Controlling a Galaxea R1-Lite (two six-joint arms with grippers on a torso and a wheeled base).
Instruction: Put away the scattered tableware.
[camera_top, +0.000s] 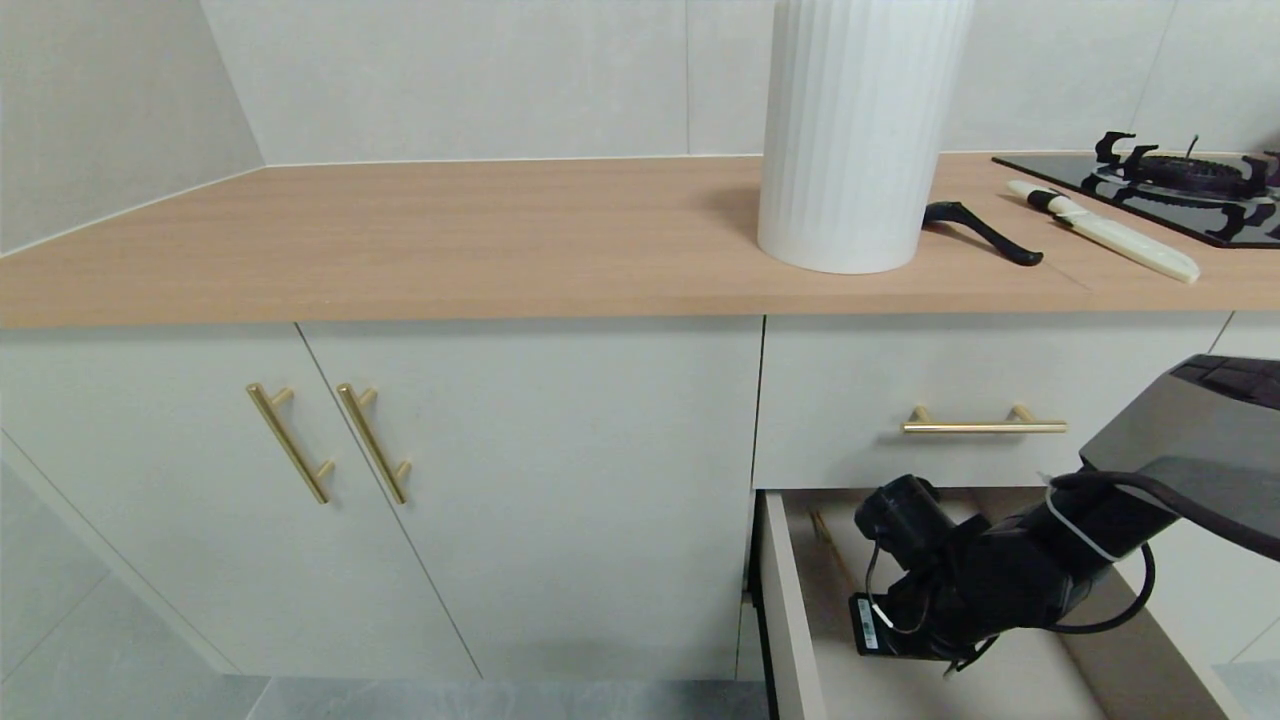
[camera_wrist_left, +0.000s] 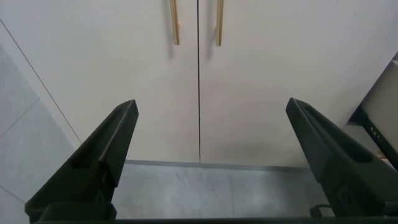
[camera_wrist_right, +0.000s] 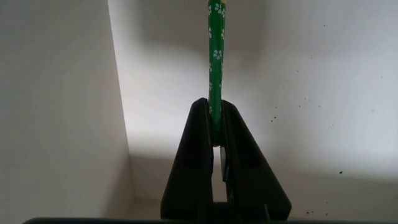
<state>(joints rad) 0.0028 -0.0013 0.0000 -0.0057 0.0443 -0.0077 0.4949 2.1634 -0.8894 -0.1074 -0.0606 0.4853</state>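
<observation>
Brass bar handles mark the pale double cabinet doors at the left, and the left claw hangs before them, spread wide. On the light wooden countertop stands a tall white ribbed canister. Just beside it lies a black curved-handled utensil, then a cream-bladed knife. Below, inside the open beige drawer, the right claw is clamped on a slim green stick-like utensil with white flower print.

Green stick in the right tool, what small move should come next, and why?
Probably open the right tool to release the green stick. The tool is shut on it and sits inside the open drawer, over the pale floor.
</observation>
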